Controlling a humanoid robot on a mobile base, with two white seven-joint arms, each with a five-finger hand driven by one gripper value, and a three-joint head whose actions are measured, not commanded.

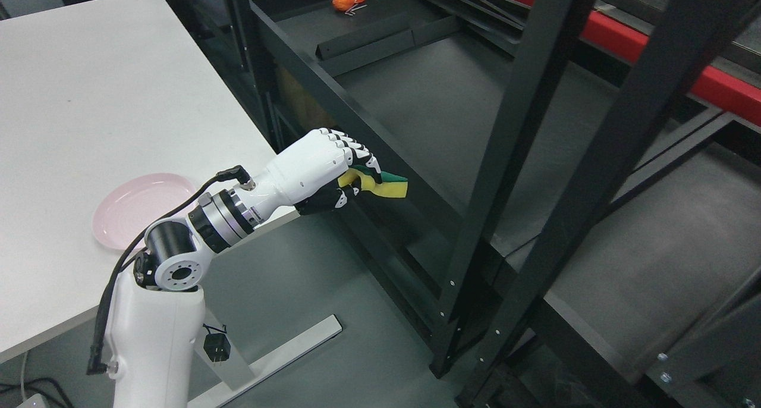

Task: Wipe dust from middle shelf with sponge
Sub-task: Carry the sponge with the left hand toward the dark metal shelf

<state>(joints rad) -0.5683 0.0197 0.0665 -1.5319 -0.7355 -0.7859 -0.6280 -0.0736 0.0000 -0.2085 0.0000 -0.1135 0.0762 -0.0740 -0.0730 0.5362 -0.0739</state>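
One white robot left hand point(324, 170) grips a soft yellow and green sponge point(386, 185), just outside the front edge of the black metal shelf point(452, 110). Wiping looks not yet begun. Next, the sponge must go down onto it.

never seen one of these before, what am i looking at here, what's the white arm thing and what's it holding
This one picture comes from a camera on the robot's head, looking down. The white jointed arm entering at the lower left is the robot's left arm, ending in a robot hand with fingers. Those fingers are closed on a yellow and green sponge, held just at the edge of a black metal shelf. To the left stands a white table with a pink plate on it. At the far end of the rack lies a small orange object. The other arm is out of view.
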